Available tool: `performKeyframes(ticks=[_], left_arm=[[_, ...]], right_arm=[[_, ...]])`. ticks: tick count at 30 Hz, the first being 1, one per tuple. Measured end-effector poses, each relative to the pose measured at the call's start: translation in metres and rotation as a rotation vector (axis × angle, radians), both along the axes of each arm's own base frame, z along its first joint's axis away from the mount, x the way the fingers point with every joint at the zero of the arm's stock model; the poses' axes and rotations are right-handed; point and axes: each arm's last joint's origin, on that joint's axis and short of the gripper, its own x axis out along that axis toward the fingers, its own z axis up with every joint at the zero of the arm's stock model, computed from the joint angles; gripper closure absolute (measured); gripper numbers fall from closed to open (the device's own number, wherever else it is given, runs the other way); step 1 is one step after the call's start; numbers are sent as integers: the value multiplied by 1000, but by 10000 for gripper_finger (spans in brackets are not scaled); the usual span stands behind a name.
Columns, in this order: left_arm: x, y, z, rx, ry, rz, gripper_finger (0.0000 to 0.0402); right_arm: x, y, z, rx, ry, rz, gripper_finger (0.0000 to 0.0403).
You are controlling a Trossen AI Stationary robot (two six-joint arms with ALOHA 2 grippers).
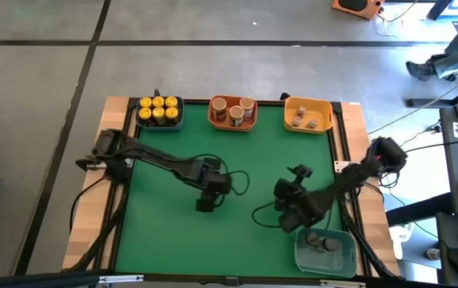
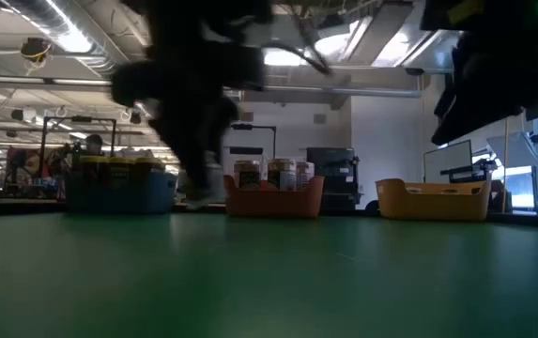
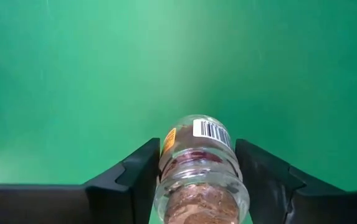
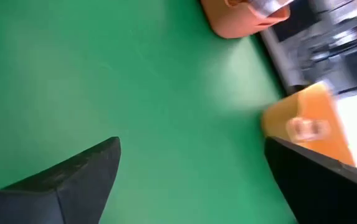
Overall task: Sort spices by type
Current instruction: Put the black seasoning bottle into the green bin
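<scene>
Left wrist view: left gripper [image 3: 197, 186] clasps jar [image 3: 198, 165], cork toward camera.

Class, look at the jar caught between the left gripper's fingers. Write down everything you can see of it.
The jar is small, of clear glass, with a brownish cork-like top toward the wrist camera and dark reddish contents inside. A white barcode label and a strip of orange label wrap its far end. It sits between the left gripper's two dark fingers, which press its sides, and it points away from the wrist over the bare green mat. In the high view the gripper hides it.
</scene>
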Motion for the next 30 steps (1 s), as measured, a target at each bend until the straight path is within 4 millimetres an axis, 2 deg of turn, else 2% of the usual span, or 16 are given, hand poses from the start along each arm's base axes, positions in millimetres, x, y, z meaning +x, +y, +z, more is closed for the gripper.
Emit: performKeyframes(ticks=[6, 11, 20, 23, 30], left_arm=[[44, 4, -17, 27, 31, -68, 212], [62, 5, -17, 33, 40, -104, 206], [67, 1, -12, 37, 2, -136, 117], [63, 0, -8, 43, 24, -160, 101], [39, 8, 28, 42, 5, -153, 96]], right_arm=[[-18, -15, -19, 104, -148, 12, 6], [-25, -19, -33, 124, -140, 15, 6], [-22, -17, -37, 139, -166, 48, 6], [-22, -17, -38, 147, -162, 48, 6], [-17, -14, -37, 175, -229, 46, 6]])
